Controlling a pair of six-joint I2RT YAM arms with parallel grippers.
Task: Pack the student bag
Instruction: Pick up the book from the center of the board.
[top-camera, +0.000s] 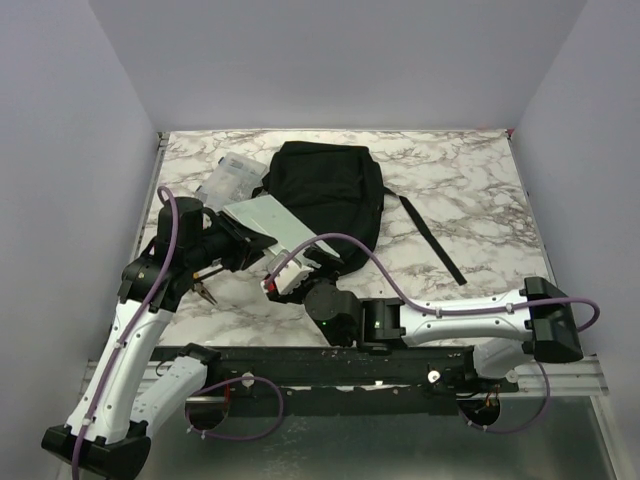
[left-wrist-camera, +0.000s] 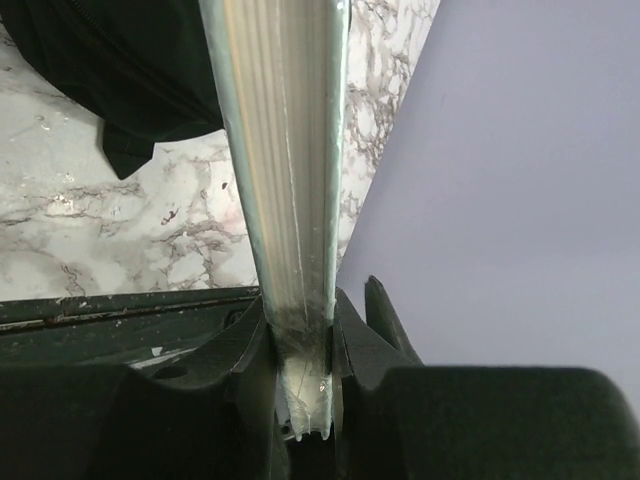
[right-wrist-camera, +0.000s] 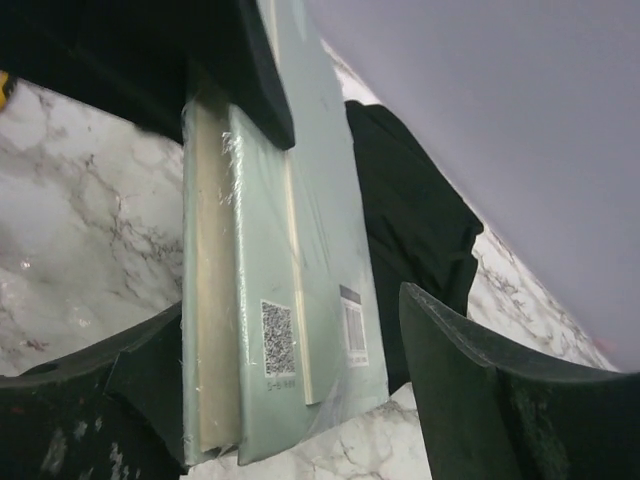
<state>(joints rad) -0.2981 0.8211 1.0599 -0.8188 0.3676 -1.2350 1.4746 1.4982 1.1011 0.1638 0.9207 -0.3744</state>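
The student bag (top-camera: 325, 195) is a black backpack lying flat in the middle of the marble table, also seen in the left wrist view (left-wrist-camera: 110, 60) and the right wrist view (right-wrist-camera: 410, 220). My left gripper (top-camera: 235, 240) (left-wrist-camera: 305, 360) is shut on one end of a pale green shrink-wrapped pack of notebooks (top-camera: 275, 225) (left-wrist-camera: 285, 150), holding it above the table just left of the bag. My right gripper (top-camera: 290, 275) (right-wrist-camera: 300, 390) stands open around the pack's free end (right-wrist-camera: 270, 260). Its left finger (right-wrist-camera: 150, 370) is close against the pack's edge, and its right finger (right-wrist-camera: 470, 380) stands well apart from it.
A clear plastic case (top-camera: 228, 180) lies at the back left, beside the bag. One long black strap (top-camera: 430, 235) trails from the bag toward the right. A small orange-tipped object (top-camera: 205, 295) lies near the left arm. Purple walls enclose the table on three sides.
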